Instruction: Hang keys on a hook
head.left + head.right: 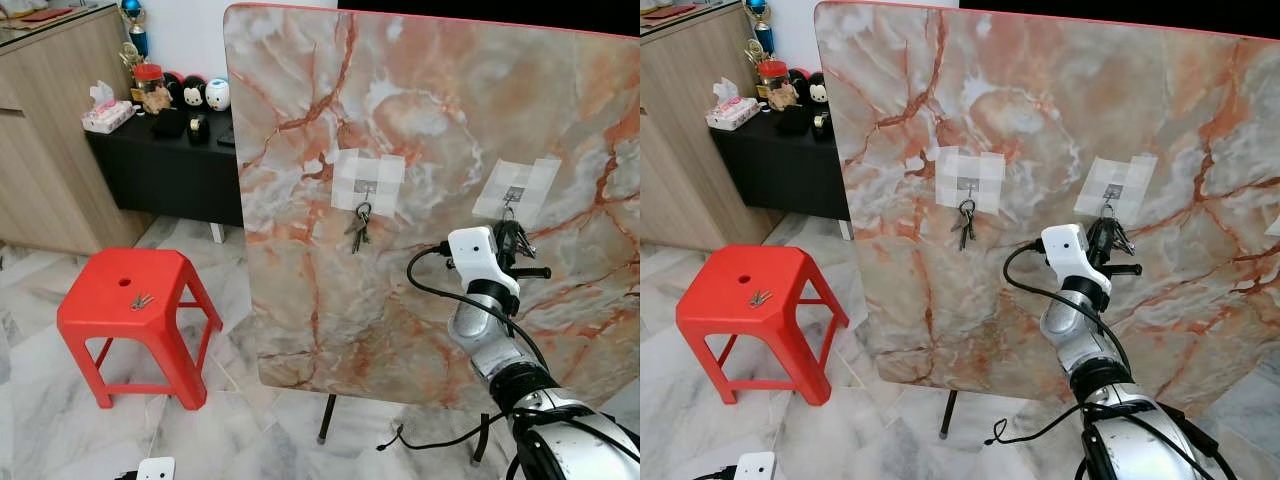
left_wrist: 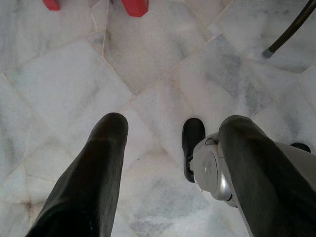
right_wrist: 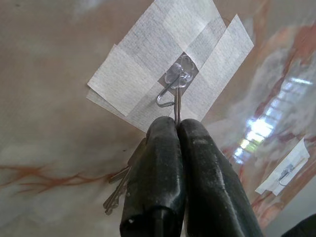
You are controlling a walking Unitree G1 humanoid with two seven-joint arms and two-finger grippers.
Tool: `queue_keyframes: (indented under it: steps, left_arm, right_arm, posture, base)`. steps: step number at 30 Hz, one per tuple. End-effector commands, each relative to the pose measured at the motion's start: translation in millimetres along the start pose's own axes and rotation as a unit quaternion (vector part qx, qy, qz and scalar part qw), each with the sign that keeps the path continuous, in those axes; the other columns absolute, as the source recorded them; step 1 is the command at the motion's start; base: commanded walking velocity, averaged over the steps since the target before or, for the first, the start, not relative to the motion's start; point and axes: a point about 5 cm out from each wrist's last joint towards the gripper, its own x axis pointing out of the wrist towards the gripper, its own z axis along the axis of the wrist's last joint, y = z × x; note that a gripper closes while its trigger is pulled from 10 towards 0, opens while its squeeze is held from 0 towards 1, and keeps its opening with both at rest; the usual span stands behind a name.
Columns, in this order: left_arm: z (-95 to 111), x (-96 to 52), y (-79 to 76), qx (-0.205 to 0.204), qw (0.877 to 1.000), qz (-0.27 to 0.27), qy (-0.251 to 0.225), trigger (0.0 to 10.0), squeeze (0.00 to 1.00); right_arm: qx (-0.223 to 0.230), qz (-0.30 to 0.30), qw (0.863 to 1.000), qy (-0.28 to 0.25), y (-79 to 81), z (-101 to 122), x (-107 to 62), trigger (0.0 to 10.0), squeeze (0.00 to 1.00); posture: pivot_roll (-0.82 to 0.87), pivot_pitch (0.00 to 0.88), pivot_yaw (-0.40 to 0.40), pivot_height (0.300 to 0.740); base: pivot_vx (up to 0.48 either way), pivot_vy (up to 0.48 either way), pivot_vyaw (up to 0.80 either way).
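- A large marble-patterned board (image 1: 440, 190) is seen standing upright on thin legs, with a red stool (image 1: 130, 300) set well apart on the robot's left over a pale marble floor (image 2: 74, 89).
- Three hooks are fixed to the board under patches of white tape; from the left hook (image 1: 366, 187) a bunch of keys (image 1: 359, 228) is already hung, and a further small set of keys (image 1: 142, 300) is left lying on the stool.
- The right gripper (image 3: 177, 129) is held up against the middle hook (image 3: 170, 94), its two fingers pressed tight together on the ring of the held keys (image 3: 118, 190), whose blades dangle beside the fingers.
- The left gripper (image 2: 170, 131) is hung idle over the floor, its fingers spread wide and nothing between them.
- The ring is judged to be at the hook's tip but perhaps not yet over it: should the grip be released too soon, the bunch could drop to the floor.
- A sideways pull could peel the tape or twist the hook, since tape alone appears to hold it.
- Whether the ring is threaded over the hook cannot be told; the ring is largely hidden by the fingers, and in the head views the spot is small and blurred.
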Motion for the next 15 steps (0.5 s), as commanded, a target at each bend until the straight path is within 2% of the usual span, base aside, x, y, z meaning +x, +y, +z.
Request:
queue_keyframes:
  steps: [1, 15]
  left_arm:
    - [-3.3, -0.4, -1.4, 0.005, 1.0, -0.005, 0.01, 10.0, 0.0]
    - [-3.0, -0.4, -1.0, 0.006, 1.0, -0.006, 0.009, 10.0, 0.0]
  right_arm:
    - [0.0, -0.009, 1.0, 0.002, -6.3, 3.4, 8.3, 10.0, 0.0]
    - [0.002, 0.0, 1.0, -0.002, -4.3, 6.0, 8.7, 10.0, 0.0]
  posture:
    - [0.17, 0.0, -0.074, 0.74]
    - [0.17, 0.0, -0.074, 0.74]
  base:
    - [0.0, 0.0, 0.0]
    - [0.0, 0.0, 0.0]
